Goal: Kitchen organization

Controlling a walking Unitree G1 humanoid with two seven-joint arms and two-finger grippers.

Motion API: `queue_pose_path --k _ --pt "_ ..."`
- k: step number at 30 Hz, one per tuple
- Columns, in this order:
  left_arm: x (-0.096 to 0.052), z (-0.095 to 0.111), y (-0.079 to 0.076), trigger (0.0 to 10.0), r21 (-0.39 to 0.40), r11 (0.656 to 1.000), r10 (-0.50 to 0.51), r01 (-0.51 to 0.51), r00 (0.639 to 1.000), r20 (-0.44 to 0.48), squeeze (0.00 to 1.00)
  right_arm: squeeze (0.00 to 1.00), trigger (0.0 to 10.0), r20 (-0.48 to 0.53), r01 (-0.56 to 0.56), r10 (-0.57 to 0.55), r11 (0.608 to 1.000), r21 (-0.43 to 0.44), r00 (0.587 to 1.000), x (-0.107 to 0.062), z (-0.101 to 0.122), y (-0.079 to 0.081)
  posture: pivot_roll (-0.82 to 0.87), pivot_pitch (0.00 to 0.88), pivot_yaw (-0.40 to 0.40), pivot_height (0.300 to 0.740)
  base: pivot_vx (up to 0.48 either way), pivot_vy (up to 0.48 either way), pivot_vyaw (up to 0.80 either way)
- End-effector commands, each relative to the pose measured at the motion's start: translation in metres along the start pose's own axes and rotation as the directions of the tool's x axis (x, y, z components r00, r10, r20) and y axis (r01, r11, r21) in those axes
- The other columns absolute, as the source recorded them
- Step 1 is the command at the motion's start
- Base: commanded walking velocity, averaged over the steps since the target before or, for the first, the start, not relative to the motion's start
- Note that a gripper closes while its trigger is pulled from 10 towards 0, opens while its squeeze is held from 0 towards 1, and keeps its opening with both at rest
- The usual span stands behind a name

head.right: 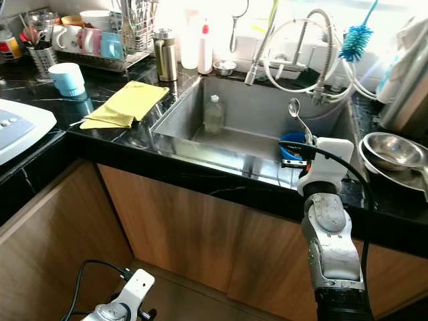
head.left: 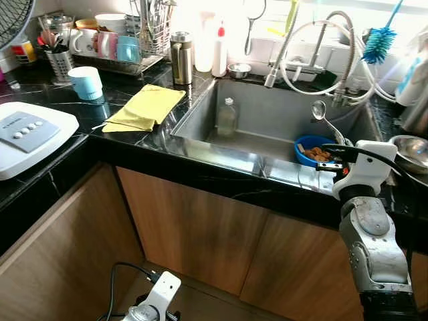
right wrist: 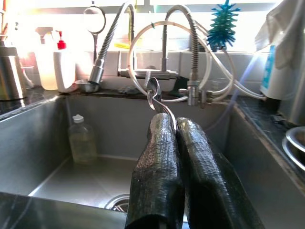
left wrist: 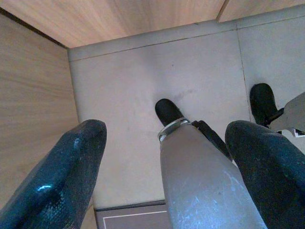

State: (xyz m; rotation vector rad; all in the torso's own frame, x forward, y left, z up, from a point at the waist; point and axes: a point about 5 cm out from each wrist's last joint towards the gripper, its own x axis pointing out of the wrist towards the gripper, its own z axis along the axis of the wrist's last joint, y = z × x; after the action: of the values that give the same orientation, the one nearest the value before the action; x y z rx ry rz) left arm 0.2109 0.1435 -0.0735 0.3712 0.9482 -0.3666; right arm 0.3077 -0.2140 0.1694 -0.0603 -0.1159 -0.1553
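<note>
My right gripper (right wrist: 174, 123) is shut on the handle of a metal spoon (right wrist: 153, 91). It holds the spoon upright over the right side of the steel sink (head.left: 200, 107), bowl end up (head.left: 319, 110). Just below and behind the gripper, a blue bowl (head.left: 309, 152) with brown food bits sits in the sink. A small clear bottle (head.left: 227, 115) stands on the sink floor at the far left. My left gripper (left wrist: 167, 130) hangs open low by the cabinet doors, pointing at the floor and my own leg.
A yellow cloth (head.left: 144, 107) and a light blue cup (head.left: 85, 81) lie on the black counter left of the sink. Behind them are a dish rack (head.left: 120, 40) and a steel tumbler (head.left: 180, 59). Steel bowls (head.left: 408, 150) sit at the right, a white appliance (head.left: 27, 134) at the left.
</note>
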Motion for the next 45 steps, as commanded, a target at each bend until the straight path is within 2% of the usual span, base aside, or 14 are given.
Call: queue_pose_path --k 1,10,18,45 --pt "0.0002 0.0029 0.0023 10.0 0.008 1.000 0.007 -0.007 1.000 0.001 0.00 0.00 10.0 0.020 0.011 -0.011 1.000 -0.003 1.000 0.0003 0.0057 -0.0023 0.02 0.000 -0.033 0.736 0.000 0.000 0.00" --pt "0.0003 0.0050 0.0027 10.0 0.009 1.000 0.005 -0.005 1.000 0.007 0.00 0.00 10.0 0.012 0.038 -0.038 0.999 0.006 0.999 -0.0009 0.0035 -0.0068 0.02 0.002 -0.031 0.736 0.198 0.000 0.00" --pt "0.0006 0.0080 0.0026 10.0 0.009 1.000 0.002 -0.003 1.000 0.015 0.00 0.00 10.0 0.013 0.012 -0.012 0.999 -0.031 1.000 -0.0015 0.0035 -0.0024 0.02 0.004 -0.032 0.736 0.271 0.000 0.00" --pt "0.0011 0.0128 0.0015 10.0 0.007 1.000 -0.003 0.003 1.000 0.027 0.00 0.00 10.0 0.009 0.005 -0.005 1.000 -0.012 1.000 -0.0018 0.0026 -0.0004 0.02 0.005 -0.035 0.736 0.281 0.000 0.00"
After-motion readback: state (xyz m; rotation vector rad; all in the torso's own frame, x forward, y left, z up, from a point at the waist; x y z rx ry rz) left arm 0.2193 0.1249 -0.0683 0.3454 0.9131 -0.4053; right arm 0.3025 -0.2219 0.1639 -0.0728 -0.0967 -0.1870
